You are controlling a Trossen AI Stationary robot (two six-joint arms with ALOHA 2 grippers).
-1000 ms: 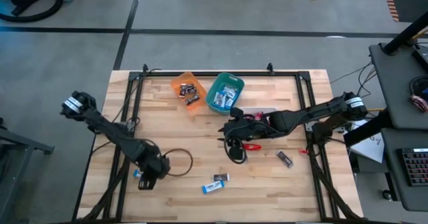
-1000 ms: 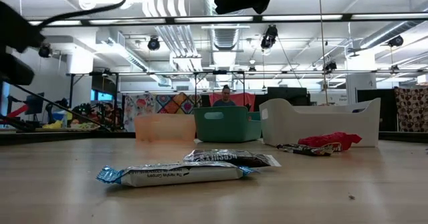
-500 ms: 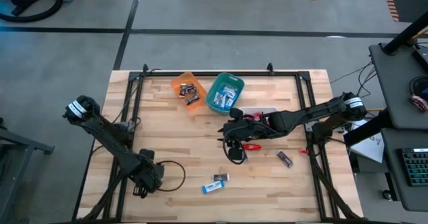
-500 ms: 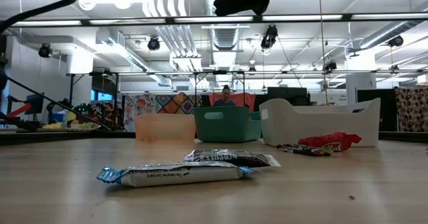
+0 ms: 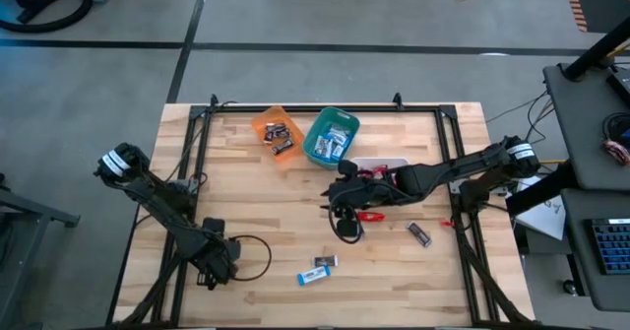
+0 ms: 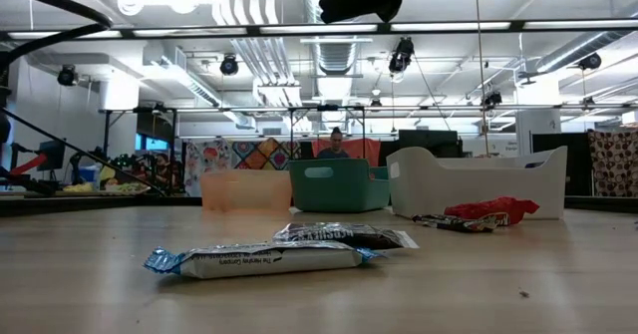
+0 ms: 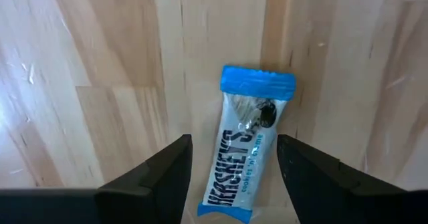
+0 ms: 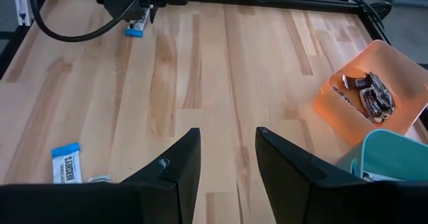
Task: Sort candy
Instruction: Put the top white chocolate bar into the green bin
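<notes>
My left gripper (image 7: 233,141) is open, pointing down near the table's near-left corner (image 5: 209,271). Its fingers stand on either side of a blue-and-white candy bar (image 7: 245,158) that lies flat on the wood, and they do not touch it. My right gripper (image 8: 227,134) is open and holds nothing; it hovers at mid-table (image 5: 338,200) by the bins. More candy lies loose: a blue-and-white bar (image 5: 312,277) (image 6: 254,259), a dark bar (image 5: 326,262) (image 6: 344,236), a red one (image 5: 370,215) (image 6: 493,210) and another dark one (image 5: 419,233).
An orange bin (image 5: 258,123) with dark bars and a teal bin (image 5: 317,156) with blue-and-white bars stand at the far middle. A white bin (image 6: 478,179) sits partly under the right arm. Bare wood stretches between the two arms. A cable loops beside my left gripper.
My left arm has swung toward the table's near-left corner and come down over the blue-and-white bar there, which has not moved. The right arm has kept still.
</notes>
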